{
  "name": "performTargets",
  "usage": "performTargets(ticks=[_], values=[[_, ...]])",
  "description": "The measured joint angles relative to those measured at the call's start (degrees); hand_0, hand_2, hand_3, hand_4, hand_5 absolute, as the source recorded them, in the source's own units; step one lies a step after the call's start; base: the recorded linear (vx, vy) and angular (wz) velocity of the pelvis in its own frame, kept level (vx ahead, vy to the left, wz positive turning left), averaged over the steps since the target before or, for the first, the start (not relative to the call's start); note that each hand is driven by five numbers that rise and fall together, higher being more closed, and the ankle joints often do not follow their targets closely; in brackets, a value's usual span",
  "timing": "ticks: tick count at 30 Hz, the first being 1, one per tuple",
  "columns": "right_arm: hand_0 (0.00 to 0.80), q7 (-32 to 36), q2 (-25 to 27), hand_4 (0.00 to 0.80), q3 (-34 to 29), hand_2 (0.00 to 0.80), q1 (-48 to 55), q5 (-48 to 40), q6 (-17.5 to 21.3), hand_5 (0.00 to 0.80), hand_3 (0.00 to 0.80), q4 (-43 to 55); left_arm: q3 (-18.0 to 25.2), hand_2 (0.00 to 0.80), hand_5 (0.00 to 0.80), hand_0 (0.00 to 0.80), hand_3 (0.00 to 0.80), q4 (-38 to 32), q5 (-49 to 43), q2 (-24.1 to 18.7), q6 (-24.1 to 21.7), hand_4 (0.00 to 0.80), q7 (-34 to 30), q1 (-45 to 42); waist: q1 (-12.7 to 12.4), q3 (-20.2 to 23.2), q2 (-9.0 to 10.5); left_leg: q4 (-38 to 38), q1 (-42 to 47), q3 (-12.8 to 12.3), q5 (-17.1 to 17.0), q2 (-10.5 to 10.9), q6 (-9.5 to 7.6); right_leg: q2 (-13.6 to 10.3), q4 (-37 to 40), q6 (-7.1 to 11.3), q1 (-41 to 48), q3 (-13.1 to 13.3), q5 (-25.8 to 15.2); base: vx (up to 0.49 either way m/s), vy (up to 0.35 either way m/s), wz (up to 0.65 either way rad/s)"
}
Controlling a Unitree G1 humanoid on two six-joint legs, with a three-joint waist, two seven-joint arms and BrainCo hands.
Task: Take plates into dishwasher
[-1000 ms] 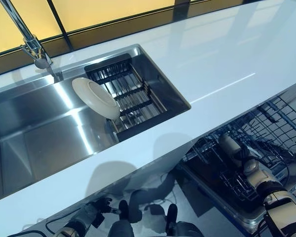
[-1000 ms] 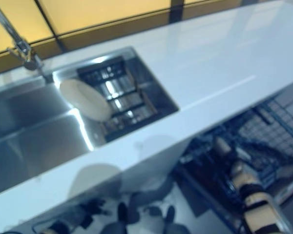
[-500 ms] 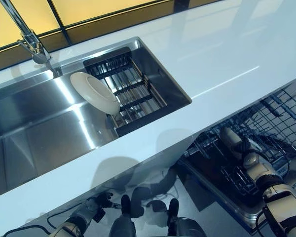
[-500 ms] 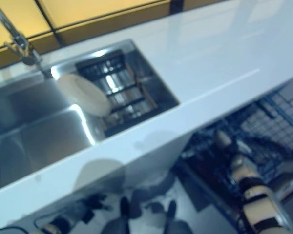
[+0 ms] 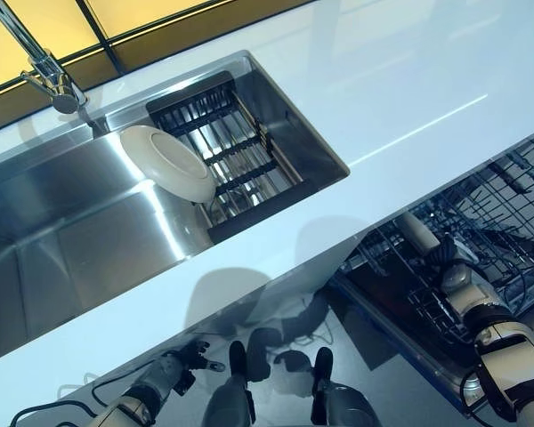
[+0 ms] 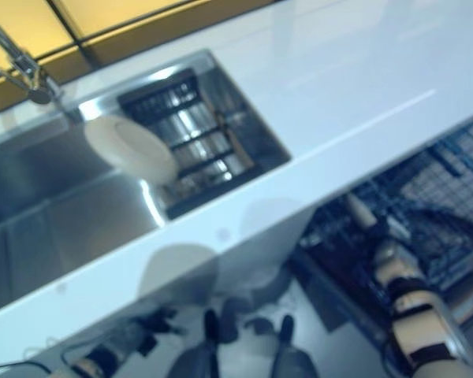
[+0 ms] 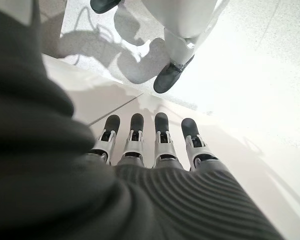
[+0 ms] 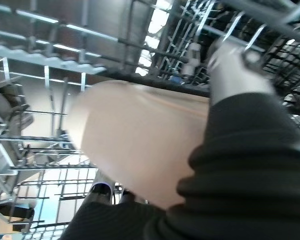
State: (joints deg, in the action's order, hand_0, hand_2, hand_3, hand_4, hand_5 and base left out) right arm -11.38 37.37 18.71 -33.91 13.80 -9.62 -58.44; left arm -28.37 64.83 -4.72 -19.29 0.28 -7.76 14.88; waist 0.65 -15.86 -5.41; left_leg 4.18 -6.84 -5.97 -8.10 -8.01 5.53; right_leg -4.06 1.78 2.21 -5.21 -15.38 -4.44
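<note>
Below the countertop [image 5: 356, 98], the right hand [image 5: 451, 271] is partly hidden among the wires of the dishwasher rack [image 5: 507, 222], and in the eye views only an edge of the plate it carries [image 5: 416, 233] can be made out. The right wrist view is clearer: the cream plate [image 8: 140, 145] fills the middle, with the thumb [image 8: 232, 67] curled over its upper edge and dark fingertips [image 8: 101, 189] showing under its lower edge, but the hand is opening to let go of it. The plate sits inside the rack, wire tines all around it; whether it touches them cannot be told. 1 more plate [image 5: 167, 164] leans upright in the sink [image 5: 62, 231] against the black drainer rack [image 5: 236, 160]. The left hand [image 7: 155, 145] hangs low near the floor, fingers straight and side by side, holding nothing.
</note>
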Motion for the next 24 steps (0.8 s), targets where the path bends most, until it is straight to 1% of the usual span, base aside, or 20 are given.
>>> performTargets(ticks=[7, 13, 18, 22, 24], values=[[0.0, 0.0, 0.1, 0.0, 0.0, 0.0, 0.2, 0.0, -0.8, 0.0, 0.0, 0.0, 0.0, 0.0, 0.0, 0.0, 0.0, 0.0, 0.0, 0.1, 0.0, 0.0, 0.1, 0.1, 0.0, -0.1, 0.21, 0.0, 0.3, 0.0, -0.1, 0.0, 0.21, 0.1, 0.1, 0.04, 0.4, 0.0, 0.0, 0.0, 0.0, 0.0], [0.0, 0.5, -0.2, 0.0, -0.1, 0.0, 0.6, 0.1, -1.2, 0.0, 0.0, -0.1, 0.3, 0.0, 0.0, 0.0, 0.0, 0.0, 0.0, 0.1, 0.0, 0.0, 0.2, 0.0, -0.1, -0.6, 0.99, 0.2, 1.3, 0.0, 0.0, 0.0, -0.01, 0.3, 0.9, 0.07, 1.7, 0.0, 0.0, 0.0, 0.0, 0.0], [0.0, 0.1, -0.4, 0.0, -0.1, 0.0, 1.7, 0.0, -1.2, 0.0, 0.0, 0.2, 0.3, 0.0, 0.0, 0.0, 0.0, 0.0, 0.0, 0.1, 0.1, 0.0, 0.2, -0.1, -0.1, -0.9, 1.72, 0.5, 2.4, -0.1, -0.1, 0.0, 0.22, 0.5, 1.7, 0.11, 3.1, -0.1, -0.1, 0.009, 0.002, 0.02], [0.0, -0.6, -0.4, 0.0, -0.1, 0.0, 3.4, -0.5, -2.1, 0.0, 0.0, 5.2, 0.4, 0.0, 0.0, 0.0, 0.0, -0.3, 0.0, 0.0, 0.5, 0.0, 0.3, -0.1, 0.0, -1.1, 2.26, 0.6, 2.4, -0.2, -0.1, -0.1, 0.22, 0.6, 1.8, 0.08, 3.1, -0.1, -0.1, 0.0, 0.0, 0.0], [0.0, -0.7, -0.3, 0.0, -0.4, 0.0, 5.3, -1.1, -2.9, 0.0, 0.0, 10.1, 0.7, 0.0, 0.0, 0.0, 0.0, -1.0, 0.0, -0.2, 0.6, 0.0, 0.3, -0.2, 0.0, -1.4, 2.72, 0.6, 2.4, -0.2, -0.1, -0.2, 0.22, 0.7, 1.8, -0.1, 3.1, -0.1, -0.2, 0.0, 0.0, 0.0]])
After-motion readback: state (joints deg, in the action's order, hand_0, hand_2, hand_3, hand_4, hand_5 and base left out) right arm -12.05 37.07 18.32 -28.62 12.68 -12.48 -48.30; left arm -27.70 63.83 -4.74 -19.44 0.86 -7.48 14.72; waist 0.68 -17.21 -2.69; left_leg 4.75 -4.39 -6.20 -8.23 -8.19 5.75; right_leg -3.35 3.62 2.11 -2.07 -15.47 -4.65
